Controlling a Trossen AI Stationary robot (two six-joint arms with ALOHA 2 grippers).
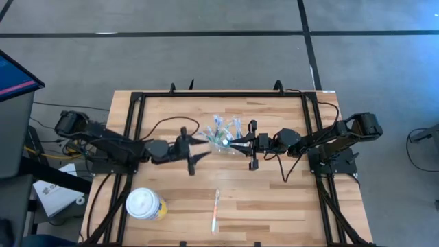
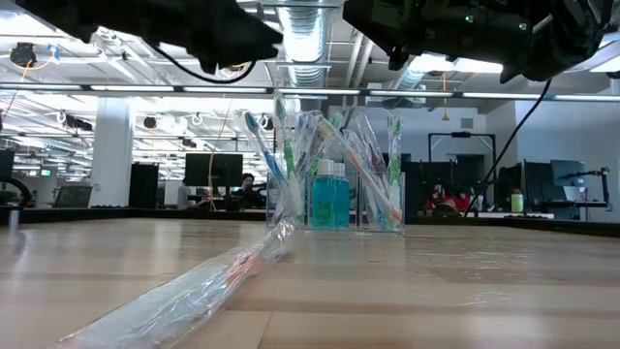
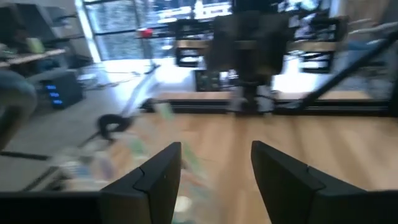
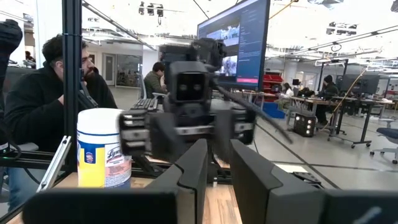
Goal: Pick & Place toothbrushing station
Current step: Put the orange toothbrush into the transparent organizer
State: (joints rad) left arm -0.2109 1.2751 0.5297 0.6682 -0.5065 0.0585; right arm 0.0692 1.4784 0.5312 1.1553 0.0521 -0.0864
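The toothbrushing station [image 1: 225,134] is a clear holder with several toothbrushes and a blue bottle. It stands upright on its base at the middle of the table and shows in the low view [image 2: 334,179]. My left gripper [image 1: 199,152] is open just left of it and raised above the table; the station shows blurred beside its fingers in the left wrist view [image 3: 124,162]. My right gripper [image 1: 236,144] is just right of the station and also raised. Its fingers stand a narrow gap apart with nothing between them [image 4: 219,168].
A yellow canister with a white lid [image 1: 145,204] stands at the near left and shows in the right wrist view [image 4: 102,149]. A wrapped toothbrush [image 1: 216,211] lies near the front edge and shows in the low view [image 2: 194,291]. People sit at desks beyond the table.
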